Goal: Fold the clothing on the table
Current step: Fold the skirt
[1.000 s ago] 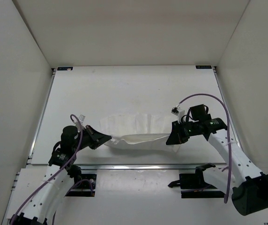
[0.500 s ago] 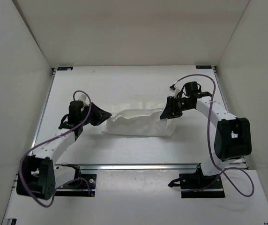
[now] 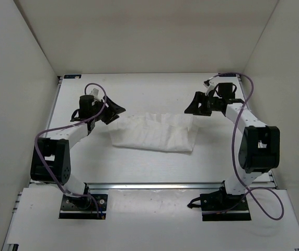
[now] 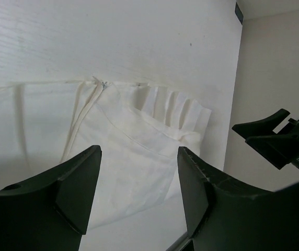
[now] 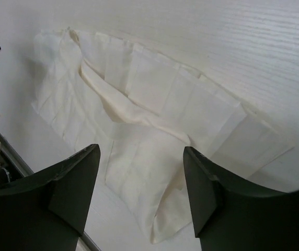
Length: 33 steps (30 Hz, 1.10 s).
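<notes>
My left gripper point(image 3: 116, 111) has its two black fingers wide apart and holds nothing. It hangs just beside the far left corner of the thin white wrinkled fabric clothing point(image 3: 154, 134). My right gripper point(image 3: 191, 109) is also spread wide and empty, near the far right corner. The clothing lies flat, one layer over another, in the middle of the large matte white table point(image 3: 149, 91).
</notes>
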Available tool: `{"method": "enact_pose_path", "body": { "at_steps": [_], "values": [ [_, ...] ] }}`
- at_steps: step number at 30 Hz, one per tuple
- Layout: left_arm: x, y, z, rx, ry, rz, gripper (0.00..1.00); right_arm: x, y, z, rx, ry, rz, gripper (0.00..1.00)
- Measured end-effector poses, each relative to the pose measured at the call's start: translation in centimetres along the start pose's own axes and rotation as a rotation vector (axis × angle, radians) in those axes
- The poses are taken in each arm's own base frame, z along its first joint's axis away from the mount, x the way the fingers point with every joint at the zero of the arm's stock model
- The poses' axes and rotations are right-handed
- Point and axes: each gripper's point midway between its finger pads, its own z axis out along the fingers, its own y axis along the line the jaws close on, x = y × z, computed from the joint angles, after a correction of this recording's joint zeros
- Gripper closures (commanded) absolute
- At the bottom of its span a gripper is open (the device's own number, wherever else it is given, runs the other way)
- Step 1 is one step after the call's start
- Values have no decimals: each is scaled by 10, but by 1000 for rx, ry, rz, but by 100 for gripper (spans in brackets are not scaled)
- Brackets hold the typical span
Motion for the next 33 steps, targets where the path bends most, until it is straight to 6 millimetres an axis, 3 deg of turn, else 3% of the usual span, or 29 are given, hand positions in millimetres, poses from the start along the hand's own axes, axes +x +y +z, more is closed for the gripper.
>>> {"method": "enact_pose_path", "body": {
  "at_steps": [4, 10, 14, 28, 30, 33],
  "values": [
    [5, 3, 17, 4, 67, 94, 45, 27, 5, -1, -10, 3, -32, 50],
    [38, 32, 41, -81, 198, 186, 44, 73, -3, 12, 8, 87, 7, 47],
    [53, 40, 49, -117, 251, 220, 43, 77, -6, 16, 16, 89, 9, 46],
    [44, 43, 67, -225, 214, 352, 41, 95, -17, 36, 36, 151, 35, 49],
    [40, 41, 72, -234, 212, 367, 47, 97, -17, 37, 35, 157, 34, 57],
    [40, 40, 82, -240, 222, 382, 70, 99, -18, 38, 37, 163, 35, 79]
  ]
}}
